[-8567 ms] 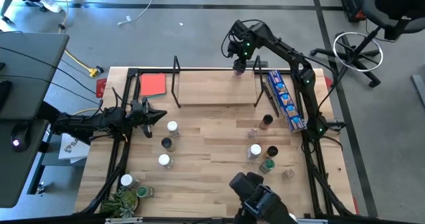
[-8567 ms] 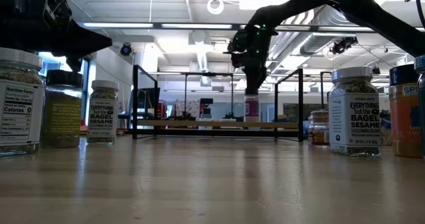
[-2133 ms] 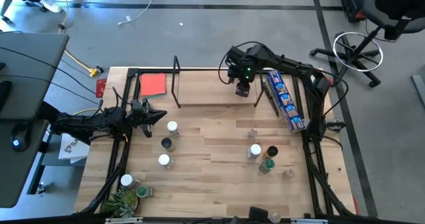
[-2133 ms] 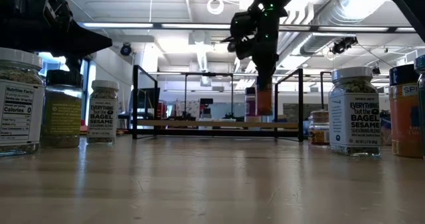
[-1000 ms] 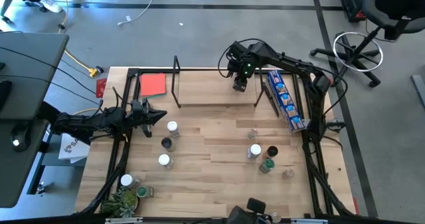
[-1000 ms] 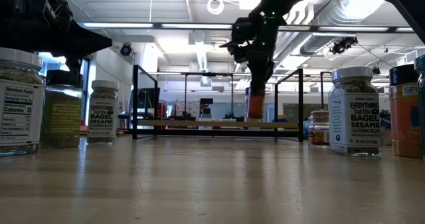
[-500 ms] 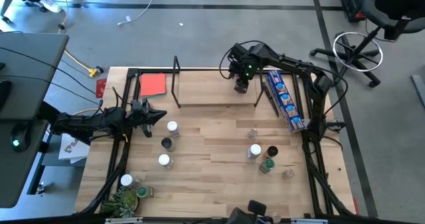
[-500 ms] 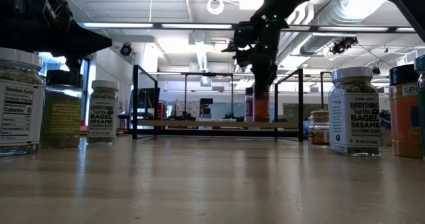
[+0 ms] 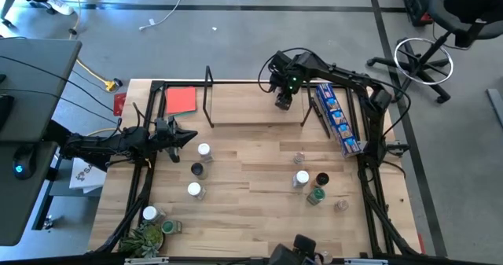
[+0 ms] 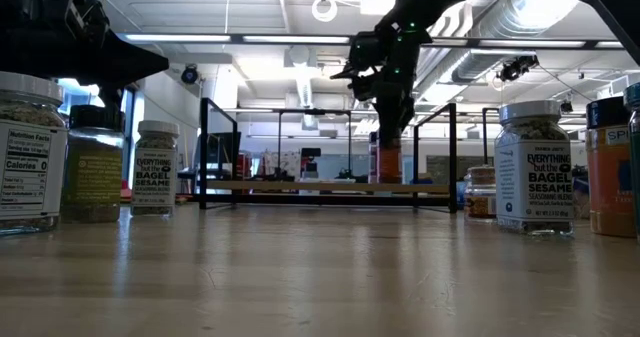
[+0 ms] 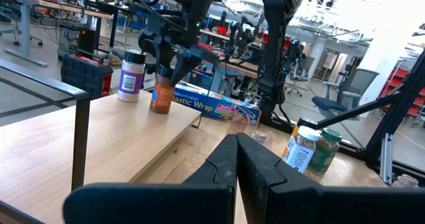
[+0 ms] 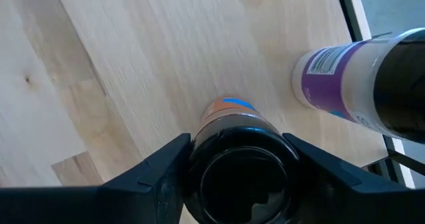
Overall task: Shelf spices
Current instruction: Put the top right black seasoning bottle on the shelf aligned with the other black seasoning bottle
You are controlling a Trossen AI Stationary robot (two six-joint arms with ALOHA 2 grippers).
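Observation:
My right gripper (image 9: 283,101) is over the right part of the light-wood shelf (image 9: 251,108), opening around an orange-brown spice jar with a black lid (image 11: 161,94). The jar stands on the shelf board next to a purple-labelled jar (image 11: 131,74). My left gripper (image 9: 191,136) waits at the table's left side, shut and empty. Several loose spice jars stand on the table, some left of centre (image 9: 204,150) and some right of centre (image 9: 302,178). My right gripper is letting go of the orange-brown jar's black lid (image 12: 239,151), one finger (image 12: 166,174) on each side. The fingers come from above, pointing down. The jar is upright, and its base (image 10: 385,180) appears to rest on the shelf board.
A long blue packet (image 9: 336,117) lies by the shelf's right wire frame. A red card (image 9: 181,100) lies on the table just left of the shelf. A small potted plant (image 9: 145,237) stands at the near left corner. The shelf's middle board is bare wood.
My right gripper has stayed over the shelf with the jar upright at the board, shifting only slightly sideways. My left arm has kept still.

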